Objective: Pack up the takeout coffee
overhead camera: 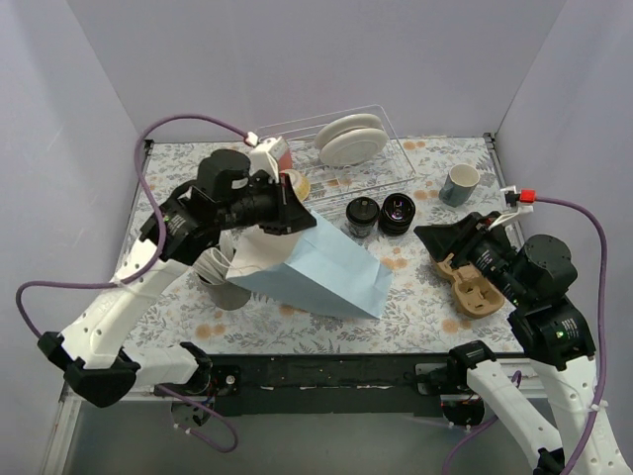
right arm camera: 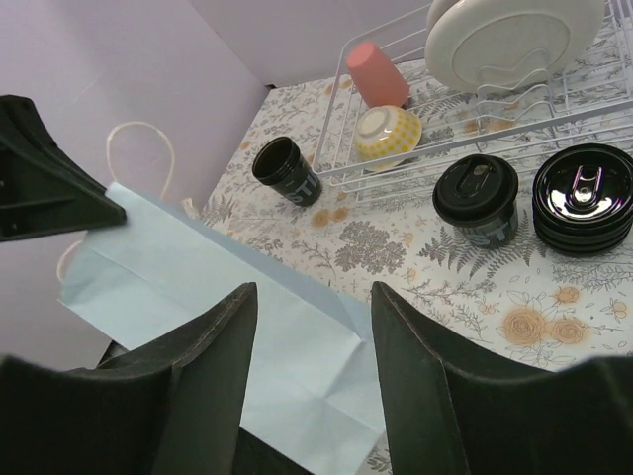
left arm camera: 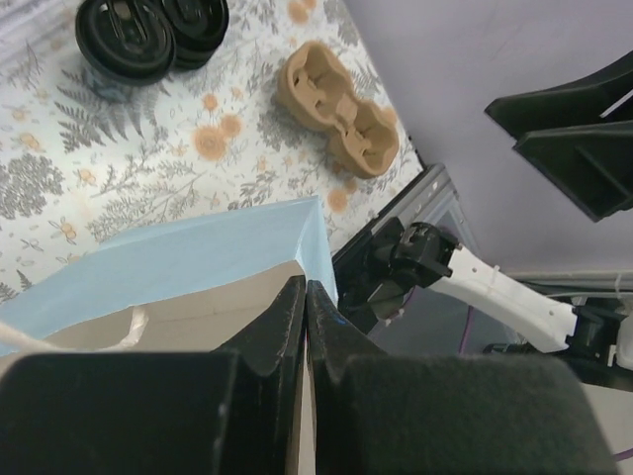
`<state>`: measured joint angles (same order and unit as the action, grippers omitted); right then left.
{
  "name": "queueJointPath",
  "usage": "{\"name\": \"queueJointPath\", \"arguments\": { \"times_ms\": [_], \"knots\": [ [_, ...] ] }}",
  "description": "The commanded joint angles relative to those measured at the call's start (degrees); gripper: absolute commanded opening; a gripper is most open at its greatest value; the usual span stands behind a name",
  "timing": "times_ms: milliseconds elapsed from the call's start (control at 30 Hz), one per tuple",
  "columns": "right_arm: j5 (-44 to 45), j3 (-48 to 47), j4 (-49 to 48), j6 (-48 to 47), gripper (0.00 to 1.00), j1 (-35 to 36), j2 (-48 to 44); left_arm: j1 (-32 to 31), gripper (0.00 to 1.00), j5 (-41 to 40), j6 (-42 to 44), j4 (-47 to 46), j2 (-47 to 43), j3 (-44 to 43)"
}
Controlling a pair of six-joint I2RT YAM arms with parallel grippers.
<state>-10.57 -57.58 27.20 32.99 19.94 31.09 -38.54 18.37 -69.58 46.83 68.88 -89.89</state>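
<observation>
Seeing the left tool (left arm camera: 305, 292) pinching the top edge of the blue paper bag (overhead camera: 316, 272), the right tool (right arm camera: 315, 297) spread and holding nothing near the brown cup carrier (overhead camera: 475, 295), and a lidded black coffee cup (overhead camera: 362, 216) standing on the surface (overhead camera: 406, 282) between bag and dish rack (overhead camera: 406, 158).

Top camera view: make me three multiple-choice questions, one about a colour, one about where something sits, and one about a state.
1. The large paper bag is: A. red; B. white; C. light blue.
2. The brown moulded-pulp two-cup carrier lies: A. inside the bag; B. on the floral-patterned table, right of the bag; C. lifted off the table.
3. The left end effector is: A. shut on the bag's rim; B. wide open; C. shut on nothing.
Answers: 1 C, its creased sides show light blue; 2 B, it rests flat on the table beside the bag; 3 A, the left wrist view shows it pinched on the bag's edge.
</observation>
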Motion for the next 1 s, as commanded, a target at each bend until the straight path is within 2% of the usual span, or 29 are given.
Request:
{"name": "queueJointPath", "arguments": {
  "times_ms": [0,67,100,133,200,233,300,367,467,567,733,967],
  "knots": [
    [1.69,-0.16,0.83,-1.0,0.58,0.01,-0.59,-5.56,0.0,-8.34,-2.39,0.28,2.04,1.82],
    [2.22,-0.16,1.63,-1.26,0.58,0.01,-0.42,-7.24,0.03,-9.49,-3.1,-0.51,3.79,2.35],
    [2.39,0.1,1.63,-1.44,0.59,0.01,-0.5,-9.07,0.14,-10.1,-3.54,-0.77,4.5,2.43],
    [2.39,0.36,1.54,-1.44,0.59,-0.08,-0.59,-9.79,0.21,-11.07,-4.07,-1.64,5.03,2.61],
    [2.48,0.72,1.45,-1.35,0.6,0.01,-0.68,-11.54,0.27,-11.43,-4.07,-2.0,6.79,2.09],
    [2.66,0.8,1.45,-1.35,0.6,0.01,-0.77,-11.9,0.34,-11.43,-3.9,-1.92,7.4,1.56],
    [2.92,0.81,1.71,-1.35,0.61,0.01,-0.59,-12.43,0.41,-11.25,-3.9,-1.92,8.89,-0.37],
    [3.01,0.8,2.24,-1.44,0.61,0.01,-0.42,-12.52,0.52,-9.86,-3.46,-3.05,9.43,-2.47],
    [2.66,1.07,2.77,-1.44,0.61,0.01,-0.42,-12.52,0.61,-7.48,-2.41,-4.9,9.6,-4.59],
    [0.91,2.65,3.12,-0.83,0.61,0.01,-0.77,-12.52,0.67,-5.63,-1.0,-5.52,10.04,-7.05],
    [-5.58,9.49,1.72,1.89,0.59,0.01,-4.01,-12.43,0.71,-4.92,1.11,-5.08,10.39,-9.86],
    [-9.47,22.06,0.04,6.73,0.54,0.01,-9.47,-12.52,0.72,-10.62,3.92,-1.39,11.19,-14.61]
  ]
}}
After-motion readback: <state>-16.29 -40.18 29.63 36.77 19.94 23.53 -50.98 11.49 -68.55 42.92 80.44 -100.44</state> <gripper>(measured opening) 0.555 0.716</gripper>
